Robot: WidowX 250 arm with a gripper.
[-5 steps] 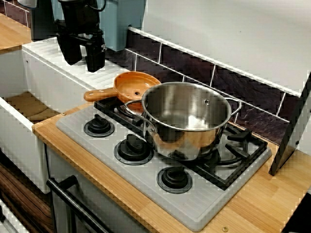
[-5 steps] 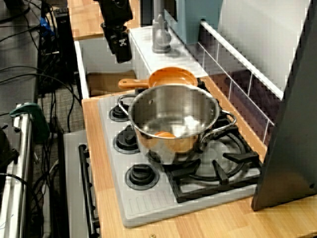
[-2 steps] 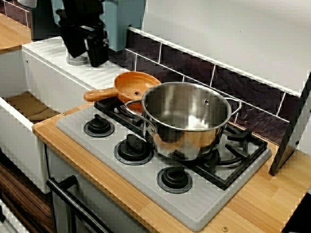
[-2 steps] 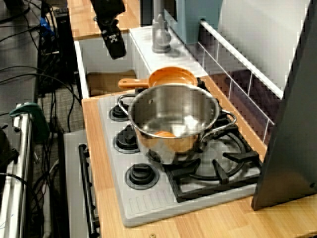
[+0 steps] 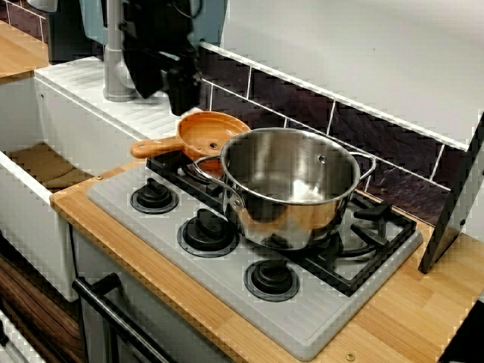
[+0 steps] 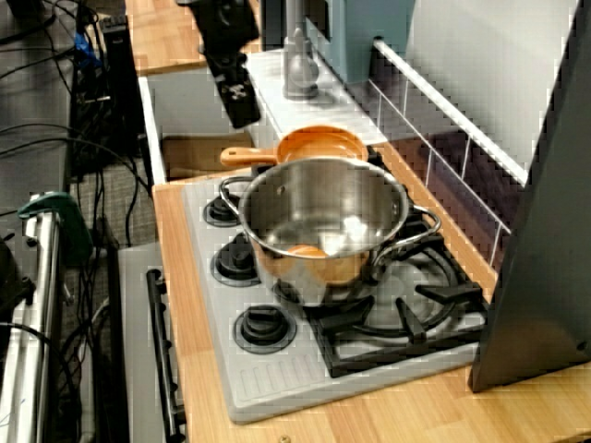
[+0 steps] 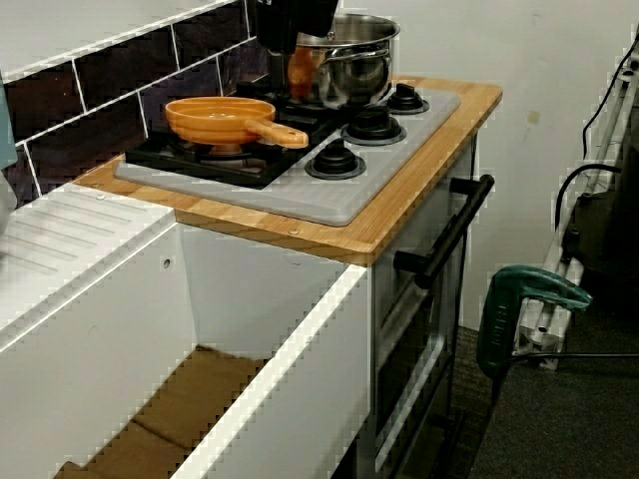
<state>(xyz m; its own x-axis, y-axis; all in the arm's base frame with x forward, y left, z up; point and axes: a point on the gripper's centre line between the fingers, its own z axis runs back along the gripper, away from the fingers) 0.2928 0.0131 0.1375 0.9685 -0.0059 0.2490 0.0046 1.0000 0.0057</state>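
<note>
Gripper (image 5: 168, 91) hangs raised, fingers spread and empty. Orange pan (image 5: 212, 130) lies below it, touching the steel pot (image 5: 291, 185). The pan's handle points away from the pot, toward the gripper's side.

Pot (image 5: 291, 185) is sitting on the hob (image 5: 113, 198), knobs (image 5: 204, 233) lining up in front. Pan (image 5: 208, 134) is lying just beside it, on the sink (image 5: 23, 198) side. Faucet (image 5: 115, 60) is standing on the ledge (image 5: 76, 79) behind the sink; gripper (image 5: 165, 94) is hanging between faucet and pan.
</note>
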